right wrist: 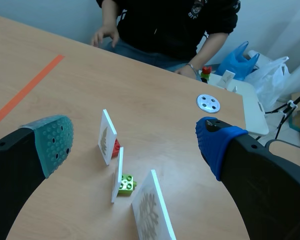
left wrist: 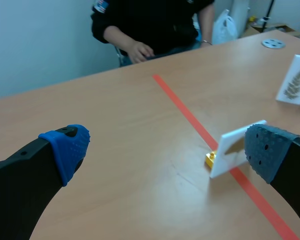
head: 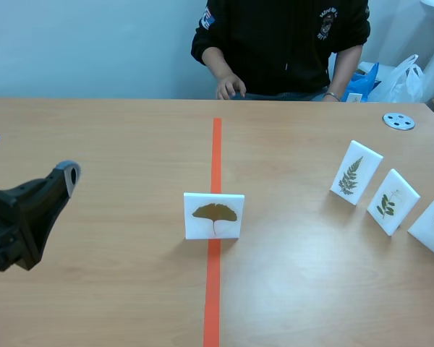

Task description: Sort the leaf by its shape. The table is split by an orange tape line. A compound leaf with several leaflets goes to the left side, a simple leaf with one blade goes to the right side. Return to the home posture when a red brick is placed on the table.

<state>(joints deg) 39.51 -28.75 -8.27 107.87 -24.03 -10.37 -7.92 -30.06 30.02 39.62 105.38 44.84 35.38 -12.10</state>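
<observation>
While hovering low over the desk (head: 116, 289) with the left tool (left wrist: 167, 150) spread wide and gripping nothing, lining up on the ginkgo card (left wrist: 235, 147), standing upright on its yellow brick base (left wrist: 211, 159) just ahead of that tool, off-centre and close by the grey-padded finger (left wrist: 267, 150), right on the orange tape line (left wrist: 185, 107). Reading the leaf (head: 215, 212) as one fan-shaped blade, so probably heading for the right side. Needing first to be shifting the tool sideways toward the grey pad's side, getting the card midway between both pads rather than knocking it over with one finger. Then coming down over the top edge and closing across the two flat faces, not the thin edges, pinching gently and evenly to be avoiding a tilt or a slip off the base. Lifting only enough for clearing the desk, keeping the card upright while carrying it across the line. Setting it down well apart from the fern card (head: 356, 172) and two more cards (head: 393, 202), standing ahead of the right tool (right wrist: 135, 145), itself wide open and empty. Watching for a red brick arriving near the person's hand (head: 230, 87), calling for the home posture instead.
</observation>
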